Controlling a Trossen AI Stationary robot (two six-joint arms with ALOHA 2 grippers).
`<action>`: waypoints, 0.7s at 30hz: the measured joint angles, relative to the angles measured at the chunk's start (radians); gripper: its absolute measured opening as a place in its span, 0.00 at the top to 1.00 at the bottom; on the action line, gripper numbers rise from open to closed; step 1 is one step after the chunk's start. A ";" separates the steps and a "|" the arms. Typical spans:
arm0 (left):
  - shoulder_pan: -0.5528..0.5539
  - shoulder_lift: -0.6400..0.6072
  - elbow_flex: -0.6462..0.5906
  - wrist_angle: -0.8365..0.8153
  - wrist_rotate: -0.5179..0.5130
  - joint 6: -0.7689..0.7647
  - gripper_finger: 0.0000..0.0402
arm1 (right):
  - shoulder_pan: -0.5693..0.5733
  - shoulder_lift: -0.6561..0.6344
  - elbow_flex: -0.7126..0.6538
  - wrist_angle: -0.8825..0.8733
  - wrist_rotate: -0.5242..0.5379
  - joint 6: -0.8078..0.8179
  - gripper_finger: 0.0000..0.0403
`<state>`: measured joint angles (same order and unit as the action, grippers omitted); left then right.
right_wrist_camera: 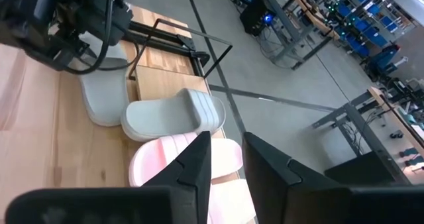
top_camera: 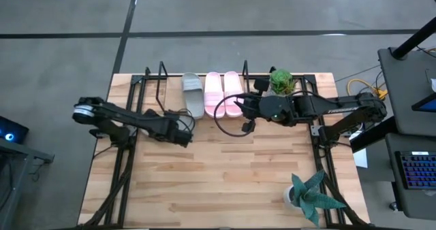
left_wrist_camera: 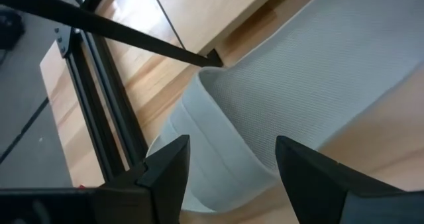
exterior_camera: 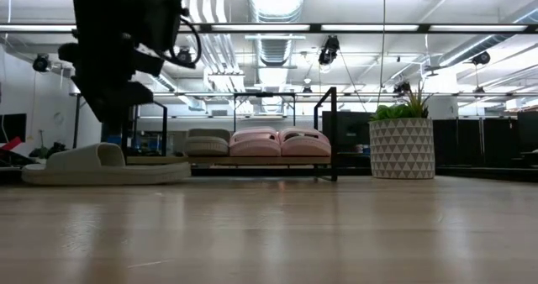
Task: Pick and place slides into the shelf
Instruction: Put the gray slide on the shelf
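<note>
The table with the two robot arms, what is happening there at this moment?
Slides are being put on the shelf at the far edge of the table. One grey-green slide and the pink pair already sit on it. The second grey-green slide lies on the tabletop beside the shelf. The left gripper is directly over it, fingers spread on either side of its strap, not gripping yet. The right gripper is well above the table and holds nothing.
</note>
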<state>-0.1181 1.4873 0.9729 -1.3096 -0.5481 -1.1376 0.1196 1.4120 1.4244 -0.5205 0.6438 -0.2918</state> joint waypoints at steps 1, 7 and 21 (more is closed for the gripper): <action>0.001 0.014 0.000 0.001 0.000 -0.009 0.48 | 0.000 0.000 -0.003 0.000 0.000 0.000 0.82; 0.013 0.069 0.002 0.014 -0.005 -0.055 0.48 | 0.000 0.000 -0.022 0.000 0.000 -0.005 0.81; 0.053 0.184 -0.022 0.024 -0.012 -0.116 0.48 | 0.000 0.000 -0.036 0.000 0.000 -0.005 0.83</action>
<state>-0.0652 1.6708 0.9504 -1.2856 -0.5605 -1.2540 0.1196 1.4120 1.3888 -0.5201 0.6441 -0.2973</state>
